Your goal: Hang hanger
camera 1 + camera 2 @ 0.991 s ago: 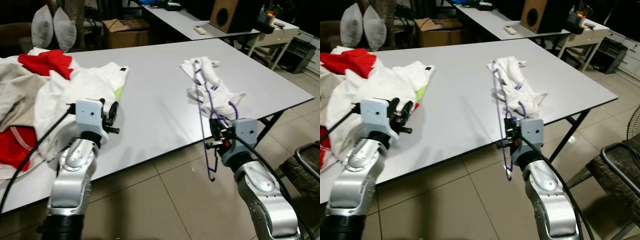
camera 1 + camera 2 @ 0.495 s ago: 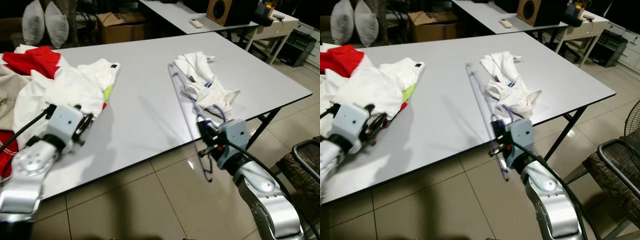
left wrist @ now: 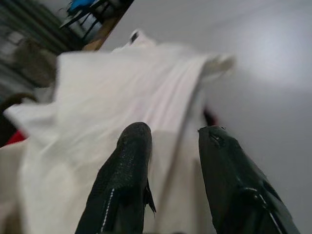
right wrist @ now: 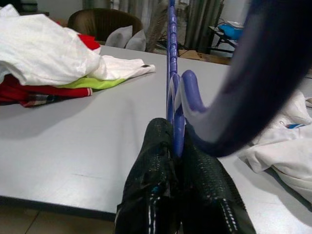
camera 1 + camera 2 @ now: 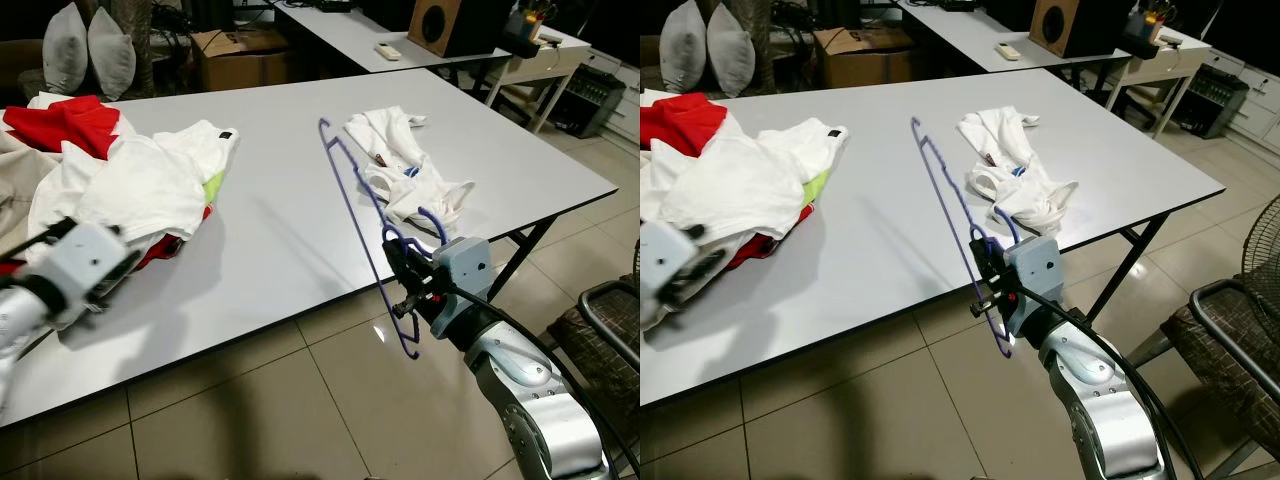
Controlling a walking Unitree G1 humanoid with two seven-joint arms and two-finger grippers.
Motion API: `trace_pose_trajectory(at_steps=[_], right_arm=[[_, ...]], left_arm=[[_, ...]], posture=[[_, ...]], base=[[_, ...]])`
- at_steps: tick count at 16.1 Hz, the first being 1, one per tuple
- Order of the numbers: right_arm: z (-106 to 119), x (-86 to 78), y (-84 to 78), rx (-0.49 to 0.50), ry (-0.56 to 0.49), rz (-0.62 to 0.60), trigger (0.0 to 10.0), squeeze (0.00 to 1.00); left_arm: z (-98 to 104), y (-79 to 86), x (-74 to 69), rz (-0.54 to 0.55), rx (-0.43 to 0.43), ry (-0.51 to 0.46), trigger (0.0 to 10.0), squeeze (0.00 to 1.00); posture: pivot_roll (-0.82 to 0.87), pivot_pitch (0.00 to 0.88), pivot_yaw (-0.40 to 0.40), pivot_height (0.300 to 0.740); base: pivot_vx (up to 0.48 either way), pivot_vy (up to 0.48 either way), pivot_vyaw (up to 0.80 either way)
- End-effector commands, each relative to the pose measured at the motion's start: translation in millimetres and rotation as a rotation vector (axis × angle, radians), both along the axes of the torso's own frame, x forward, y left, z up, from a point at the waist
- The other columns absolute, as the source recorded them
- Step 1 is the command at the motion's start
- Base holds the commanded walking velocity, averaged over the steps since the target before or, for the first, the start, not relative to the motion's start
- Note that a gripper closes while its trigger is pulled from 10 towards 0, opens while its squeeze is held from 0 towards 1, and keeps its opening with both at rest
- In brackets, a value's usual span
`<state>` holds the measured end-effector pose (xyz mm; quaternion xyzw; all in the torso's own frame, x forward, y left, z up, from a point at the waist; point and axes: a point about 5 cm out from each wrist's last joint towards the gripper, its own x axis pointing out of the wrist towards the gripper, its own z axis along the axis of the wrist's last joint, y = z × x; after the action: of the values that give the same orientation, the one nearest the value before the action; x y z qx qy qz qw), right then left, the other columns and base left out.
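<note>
Far left of the head views: left gripper (image 5: 100, 285) sits low at the frame edge, blurred, over the near edge of the grey table (image 5: 280, 210). In the left wrist view its fingers (image 3: 124, 180) stand apart with nothing between them, pointed at the white garment (image 5: 150, 185) on the clothes pile. Reads as on the move by the clothes pile, not parked.

Upper left of the frame: the pile itself, white shirts over red cloth (image 5: 60, 115), with a lime-green edge showing underneath. Two grey pillows (image 5: 70, 50) behind it.

Centre: purple hanger (image 5: 365, 215) held up off the table, one long arm slanting toward the upper middle of the frame, hook end near the gripper. Nothing is draped on it.

Centre right: crumpled white cloth (image 5: 410, 170) lying on the table, apart from the hanger.

Lower right: right gripper (image 5: 400, 285) clenched on the hanger wire close to the hook; the right wrist view shows both fingers pinched tight on the purple wire. Gripping near the hook probably keeps that end steerable for hooking onto a rail.

No rail or rod in sight, so my read is carry phase, hanging not yet done.
</note>
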<state>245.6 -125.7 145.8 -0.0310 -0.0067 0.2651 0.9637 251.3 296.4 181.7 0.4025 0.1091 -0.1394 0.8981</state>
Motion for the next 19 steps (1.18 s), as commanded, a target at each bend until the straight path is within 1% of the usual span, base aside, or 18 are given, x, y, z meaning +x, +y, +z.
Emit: trace_pose_trajectory(at_steps=[1,2,3,4,5,7,8,11,12,15,17,18,19], right_arm=[[1,-0.4,0.2,0.001,0.005,0.008,10.0,0.00],[1,0.5,1.2,-0.001,-0.004,0.004,10.0,0.00],[1,1.1,1.8,-0.001,-0.010,0.001,10.0,0.00],[1,1.4,2.3,-0.002,-0.015,-0.001,10.0,0.00],[1,1.5,1.7,-0.010,-0.026,-0.006,10.0,0.00],[1,1.9,1.3,-0.017,-0.030,-0.009,10.0,0.00],[1,1.9,1.3,-0.019,-0.031,-0.008,10.0,0.00],[1,2.4,2.2,-0.026,-0.033,-0.001,10.0,0.00],[1,2.8,2.6,-0.028,-0.035,0.003,10.0,0.00],[0,3.5,3.2,-0.028,-0.036,0.005,10.0,0.00],[1,3.9,4.1,-0.025,-0.033,0.016,10.0,0.00],[0,2.2,5.5,-0.007,-0.012,0.059,10.0,0.00],[0,2.2,5.5,-0.007,-0.012,0.059,10.0,0.00]], left_arm=[[1,1.8,0.2,0.004,0.021,-0.009,10.0,0.00],[-1,1.7,0.8,0.008,0.020,-0.007,10.0,0.00],[-2,1.0,2.0,0.014,0.021,-0.018,8.4,0.00],[-3,0.6,2.8,0.018,0.023,-0.027,8.4,0.00],[-2,2.2,6.3,0.031,0.052,-0.066,0.0,0.00],[-1,1.9,8.3,0.032,0.036,-0.089,0.0,0.00],[-2,1.5,8.3,0.028,0.029,-0.084,0.0,0.00],[-4,3.2,8.5,0.034,0.067,-0.081,0.0,0.00],[-7,3.8,8.9,0.026,0.093,-0.078,0.0,0.00],[-8,5.3,10.1,0.034,0.118,-0.087,0.0,0.00],[-2,1.6,15.4,0.031,0.080,-0.128,0.0,0.00],[2,-4.6,19.2,0.017,0.025,-0.142,0.0,0.00],[2,-4.6,19.2,0.017,0.025,-0.142,0.0,0.00]], posture=[[-0.10,0.007,-0.085,0.740],[-0.10,0.005,-0.085,0.740],[-0.10,0.004,-0.085,0.740],[-0.10,0.004,-0.085,0.740],[-0.10,0.001,-0.084,0.740],[-0.10,0.000,-0.085,0.740],[-0.10,0.000,-0.086,0.740],[-0.10,0.000,-0.091,0.740],[-0.10,0.000,-0.093,0.740],[-0.10,0.000,-0.093,0.740],[-0.10,0.000,-0.092,0.740],[-0.10,0.000,-0.094,0.740],[-0.10,0.000,-0.094,0.740]], base=[[0.000,0.000,0.00],[0.000,0.000,0.00],[0.000,0.000,0.00],[0.000,0.000,0.00],[0.000,0.000,0.00],[0.000,0.000,0.00],[0.000,0.000,0.00],[0.000,0.000,0.00],[0.000,0.000,0.00],[0.000,0.000,0.00],[0.000,0.000,0.00],[0.000,0.000,0.00],[0.000,0.000,0.00]])
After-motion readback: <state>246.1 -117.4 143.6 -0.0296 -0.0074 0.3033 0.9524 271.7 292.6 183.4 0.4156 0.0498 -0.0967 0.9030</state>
